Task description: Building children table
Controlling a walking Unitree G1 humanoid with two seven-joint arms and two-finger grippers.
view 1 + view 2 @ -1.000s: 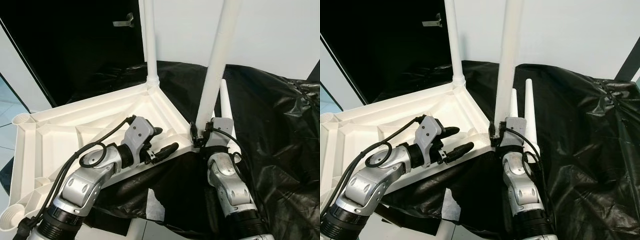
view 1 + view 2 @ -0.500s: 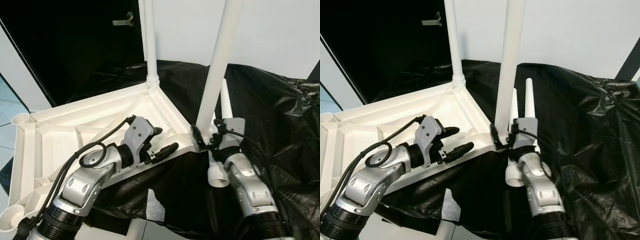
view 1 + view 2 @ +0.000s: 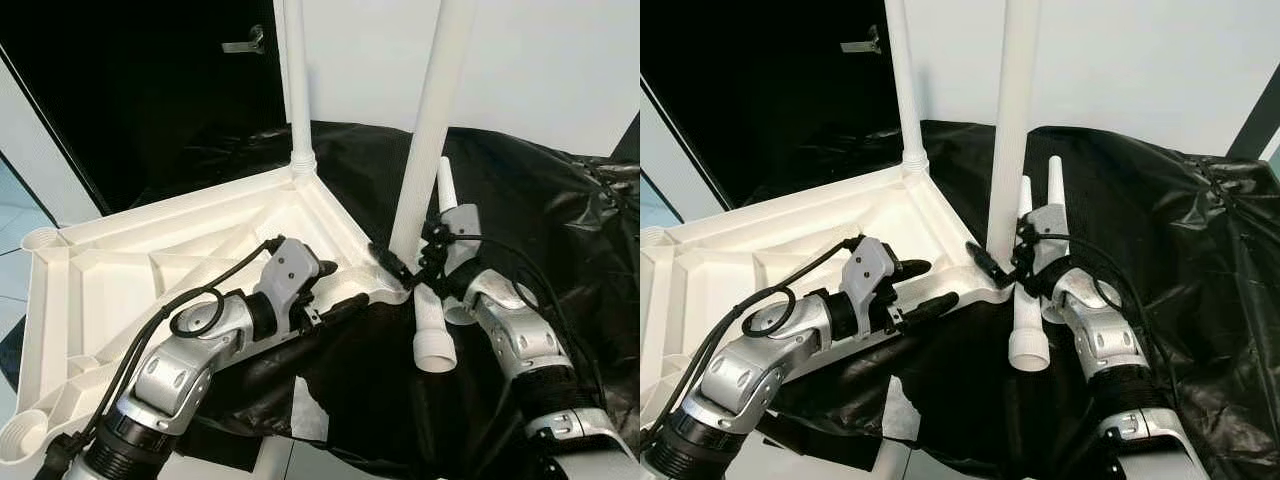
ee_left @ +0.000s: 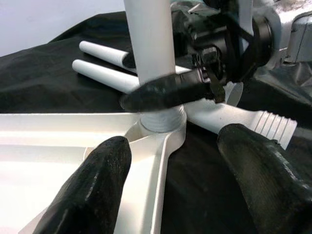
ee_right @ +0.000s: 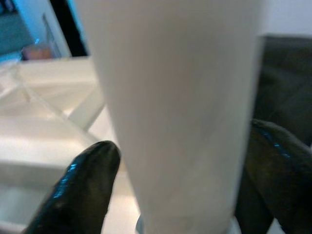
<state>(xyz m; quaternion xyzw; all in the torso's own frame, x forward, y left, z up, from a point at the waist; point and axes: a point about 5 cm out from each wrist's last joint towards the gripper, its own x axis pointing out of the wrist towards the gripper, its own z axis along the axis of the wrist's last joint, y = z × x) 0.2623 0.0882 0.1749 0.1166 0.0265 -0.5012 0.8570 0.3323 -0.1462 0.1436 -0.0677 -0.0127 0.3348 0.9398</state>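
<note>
Right gripper (image 3: 1002,266) straddles the upright leg (image 3: 1012,130) at its corner socket, fingers apart.
Left gripper (image 3: 335,288), open, rests over the upturned tabletop (image 3: 120,270); a sideways nudge could tilt the half-seated leg.

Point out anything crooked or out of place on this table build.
The table top lies upside down, tilted over the black sheet. The near leg in its corner socket looks slightly off vertical, with the right tool around its base. Two spare legs lie loose beside it. No damage visible.
</note>
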